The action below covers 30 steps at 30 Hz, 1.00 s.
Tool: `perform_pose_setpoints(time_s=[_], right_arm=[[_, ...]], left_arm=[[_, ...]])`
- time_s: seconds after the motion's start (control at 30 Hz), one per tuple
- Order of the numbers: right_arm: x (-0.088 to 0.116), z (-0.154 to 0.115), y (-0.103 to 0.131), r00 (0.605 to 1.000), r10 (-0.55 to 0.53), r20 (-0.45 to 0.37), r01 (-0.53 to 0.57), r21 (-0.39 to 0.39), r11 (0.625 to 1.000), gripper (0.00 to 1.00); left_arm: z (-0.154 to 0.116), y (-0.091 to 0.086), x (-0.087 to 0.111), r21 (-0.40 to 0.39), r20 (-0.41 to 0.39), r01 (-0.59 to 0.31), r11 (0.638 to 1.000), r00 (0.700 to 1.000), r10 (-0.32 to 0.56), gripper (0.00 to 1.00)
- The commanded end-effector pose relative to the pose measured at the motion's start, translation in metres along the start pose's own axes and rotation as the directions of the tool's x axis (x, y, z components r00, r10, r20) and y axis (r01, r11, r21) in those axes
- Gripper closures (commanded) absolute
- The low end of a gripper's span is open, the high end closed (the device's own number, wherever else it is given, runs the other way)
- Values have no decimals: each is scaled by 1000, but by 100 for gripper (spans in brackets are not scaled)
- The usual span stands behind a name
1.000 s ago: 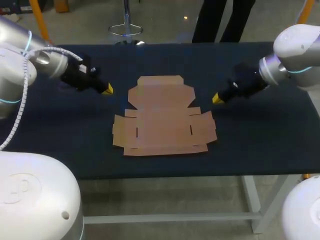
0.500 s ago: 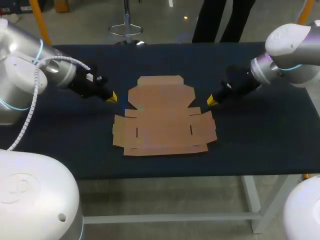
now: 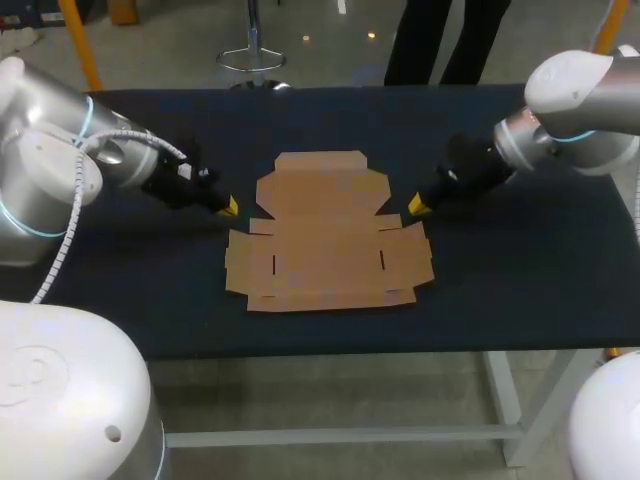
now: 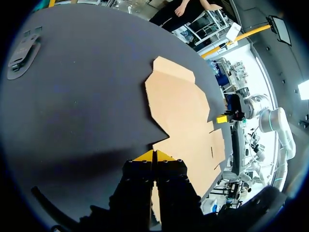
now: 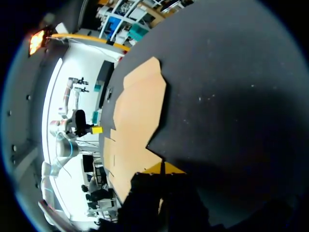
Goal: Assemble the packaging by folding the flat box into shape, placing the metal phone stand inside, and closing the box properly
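Our left gripper [image 3: 229, 207], in the head view, sits just beside the left edge of the flat box [image 3: 328, 232], and our right gripper [image 3: 416, 206] sits just beside its right edge. The box lies unfolded in the middle of the dark table [image 3: 520, 290]. In the left wrist view we see our yellow tips pressed together with nothing between them, the cardboard just ahead. In the right wrist view our tips likewise meet, empty, beside a notch in the cardboard's edge
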State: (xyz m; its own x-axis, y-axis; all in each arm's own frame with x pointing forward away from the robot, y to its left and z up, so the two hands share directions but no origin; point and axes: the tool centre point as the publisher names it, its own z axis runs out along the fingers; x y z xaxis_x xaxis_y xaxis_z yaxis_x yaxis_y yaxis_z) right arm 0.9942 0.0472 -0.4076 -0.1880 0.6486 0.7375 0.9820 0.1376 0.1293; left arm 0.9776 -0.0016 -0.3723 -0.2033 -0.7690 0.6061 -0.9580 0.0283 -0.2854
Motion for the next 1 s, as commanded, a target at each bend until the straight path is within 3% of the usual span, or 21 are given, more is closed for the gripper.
perform_pose_setpoints(time_s=[0.03,0.63,1.0], right_arm=[[-1,4,3,1000,-5,-6,5,13,1000,100],[-7,13,-8,999,-43,-11,44,27,999,100],[-11,26,-3,999,-54,-7,55,52,997,100]], left_arm=[[5,2,-1,3,-4,-8,1000,1000,8,100],[16,6,-3,-21,-17,-20,1000,1000,20,100],[21,8,-8,-33,-16,-14,999,1000,13,100]])
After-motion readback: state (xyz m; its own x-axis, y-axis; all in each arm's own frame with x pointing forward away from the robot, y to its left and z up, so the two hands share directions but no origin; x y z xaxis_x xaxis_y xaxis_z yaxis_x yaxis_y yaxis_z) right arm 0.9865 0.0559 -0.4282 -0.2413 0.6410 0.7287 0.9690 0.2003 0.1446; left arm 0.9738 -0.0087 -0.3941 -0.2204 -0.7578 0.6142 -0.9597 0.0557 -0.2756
